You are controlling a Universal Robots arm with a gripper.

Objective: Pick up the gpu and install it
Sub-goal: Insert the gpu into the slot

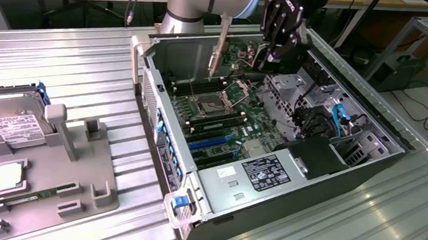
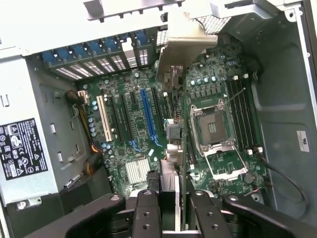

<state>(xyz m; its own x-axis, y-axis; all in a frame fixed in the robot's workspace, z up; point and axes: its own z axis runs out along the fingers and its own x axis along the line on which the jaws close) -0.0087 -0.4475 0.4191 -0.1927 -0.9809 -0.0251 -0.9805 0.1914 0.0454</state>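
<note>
Closest to the wrist camera we record the gripper (image 2: 176,210), its two black fingers (image 2: 148,210) clamped on either side of the gpu (image 2: 174,148). The card is seen edge-on, with its metal end bracket (image 2: 181,47) at the far end. Beneath it we note the motherboard (image 2: 124,124), with a blue expansion slot (image 2: 147,116), a white slot (image 2: 104,119) and the CPU socket (image 2: 213,129), whose retaining frame is swung open. In the exterior view the gripper hangs at about twelve o'clock over the open computer case (image 1: 224,181). The card is held upright above the board and clear of it, bracket toward the exterior view's left. At about eight o'clock from the case, well apart, a grey fixture (image 1: 95,174) carries a hard drive (image 1: 8,118), a square silver chip (image 1: 7,175) and a green memory stick (image 1: 32,196).
</note>
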